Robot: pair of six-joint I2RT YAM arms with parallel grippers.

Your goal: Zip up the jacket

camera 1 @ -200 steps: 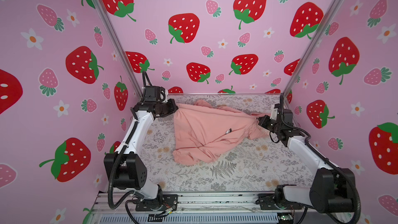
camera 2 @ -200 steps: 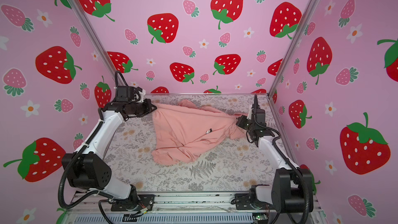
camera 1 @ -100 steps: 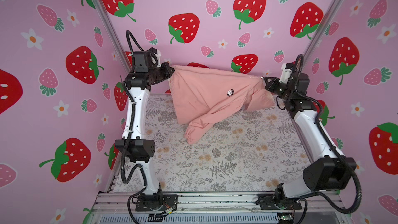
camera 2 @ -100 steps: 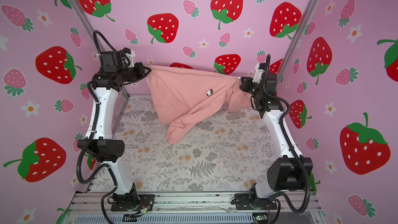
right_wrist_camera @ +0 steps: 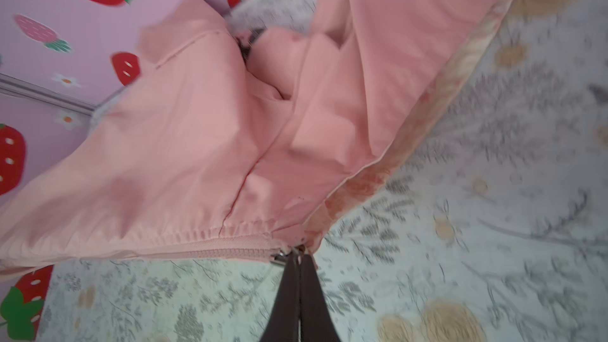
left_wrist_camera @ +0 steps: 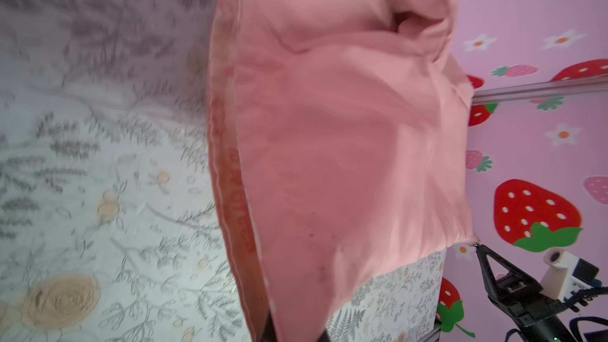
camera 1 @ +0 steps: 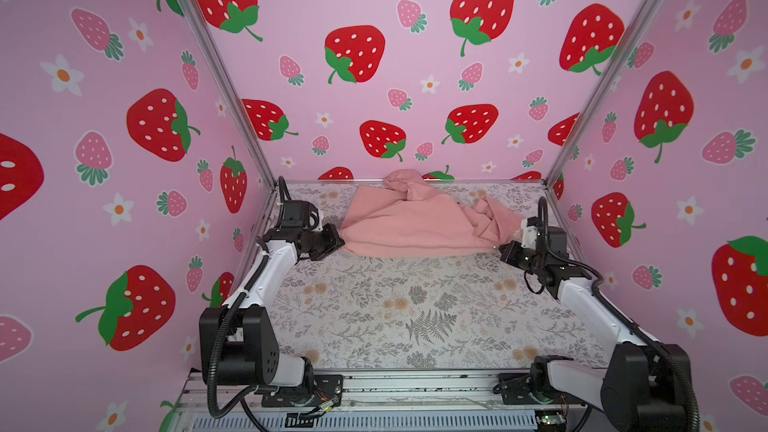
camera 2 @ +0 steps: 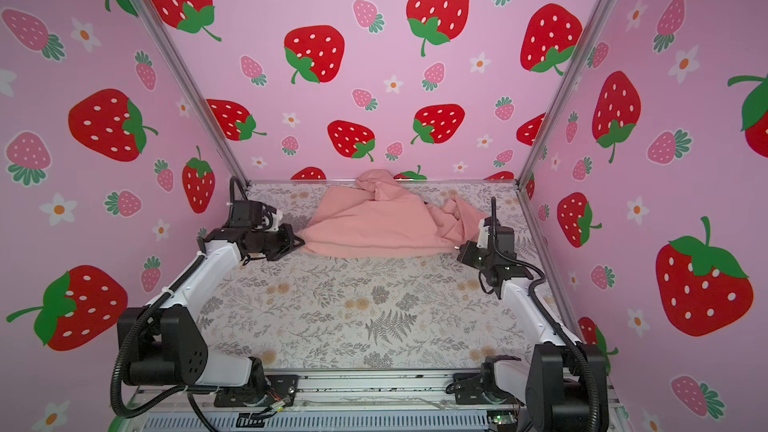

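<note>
1. In both top views the jacket (camera 1: pixel 415 222) (camera 2: pixel 374 226) lies crumpled along the far edge of the floral surface (camera 1: pixel 395 305), about midway between the two far corners. Its plain salmon side faces up, and a bunched part rises against the far edge.
2. In the same views the left gripper (camera 1: pixel 338 241) (camera 2: pixel 298 238) sits at the jacket's left end, toward the surface's left edge, with its jaws pinched on the cloth. The right gripper (camera 1: pixel 500 248) (camera 2: pixel 459 248) sits at the jacket's right end, near the right edge, and is likewise clamped on the cloth.
3. In the left wrist view the jacket (left_wrist_camera: pixel 329 159) fills the middle and looks blurred. The left gripper (left_wrist_camera: pixel 296 332) clamps a fold of its hem between dark fingers (left_wrist_camera: pixel 268 324). At the opposite corner the tip of the right gripper (left_wrist_camera: pixel 477 246) nips the cloth.
4. In the right wrist view the right gripper (right_wrist_camera: pixel 300 274) has its fingers pressed together on the jacket (right_wrist_camera: pixel 197 143) at a hem corner. This is just beside the metal end (right_wrist_camera: pixel 279 256) of the zipper (right_wrist_camera: pixel 230 251). A cream patterned lining (right_wrist_camera: pixel 444 93) edges the other side.
</note>
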